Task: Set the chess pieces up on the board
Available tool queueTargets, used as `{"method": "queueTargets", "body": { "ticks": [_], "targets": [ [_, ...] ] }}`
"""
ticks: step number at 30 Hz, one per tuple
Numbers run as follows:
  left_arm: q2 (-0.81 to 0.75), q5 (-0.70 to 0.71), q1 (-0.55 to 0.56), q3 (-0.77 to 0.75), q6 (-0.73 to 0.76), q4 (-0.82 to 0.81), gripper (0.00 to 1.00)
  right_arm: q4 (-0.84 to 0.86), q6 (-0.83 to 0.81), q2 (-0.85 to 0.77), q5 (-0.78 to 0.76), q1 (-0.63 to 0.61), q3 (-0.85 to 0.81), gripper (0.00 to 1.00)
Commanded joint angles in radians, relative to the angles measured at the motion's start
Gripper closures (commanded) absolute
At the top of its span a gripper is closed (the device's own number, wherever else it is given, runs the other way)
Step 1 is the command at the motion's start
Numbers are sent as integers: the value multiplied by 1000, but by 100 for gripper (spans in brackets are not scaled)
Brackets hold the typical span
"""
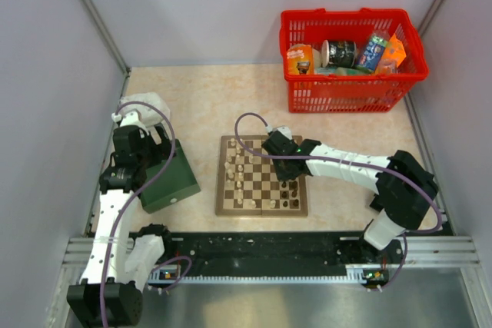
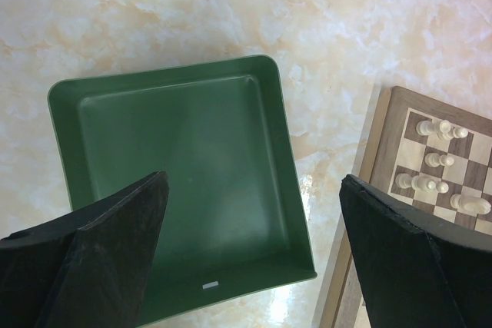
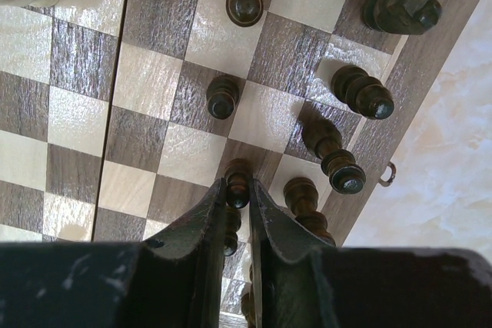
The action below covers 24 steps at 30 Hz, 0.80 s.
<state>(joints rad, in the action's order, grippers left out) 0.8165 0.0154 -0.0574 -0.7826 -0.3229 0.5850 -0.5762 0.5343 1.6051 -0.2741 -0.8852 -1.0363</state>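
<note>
At the right edge of the checkered wooden chessboard [image 3: 73, 117], the right gripper [image 3: 240, 190] clamped a small dark brown chess piece [image 3: 237, 178]; ideally set upright, square-centred, clear of neighbouring dark pieces [image 3: 307, 197]. Left of the board, the left gripper [image 2: 254, 180] gaped open.

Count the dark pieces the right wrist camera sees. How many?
7. One dark piece is pinched in the right gripper, two stand alone farther in, four line the board edge. More may hide behind the fingers.
</note>
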Motion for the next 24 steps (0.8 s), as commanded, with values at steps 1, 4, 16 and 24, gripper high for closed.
{"method": "queueTargets", "body": {
  "ticks": [1, 4, 16, 24],
  "targets": [
    [1, -2, -1, -7, 4, -25, 1, -13, 1, -51, 7, 12, -27, 84],
    [3, -2, 1, -9, 4, -27, 1, -22, -2, -54, 1, 14, -28, 84],
    [3, -2, 1, -9, 4, -27, 1, -5, 1, -33, -13, 14, -21, 82],
    [3, -3, 1, -6, 4, -27, 1, 1, 3, -7, -19, 14, -22, 80]
  ]
}}
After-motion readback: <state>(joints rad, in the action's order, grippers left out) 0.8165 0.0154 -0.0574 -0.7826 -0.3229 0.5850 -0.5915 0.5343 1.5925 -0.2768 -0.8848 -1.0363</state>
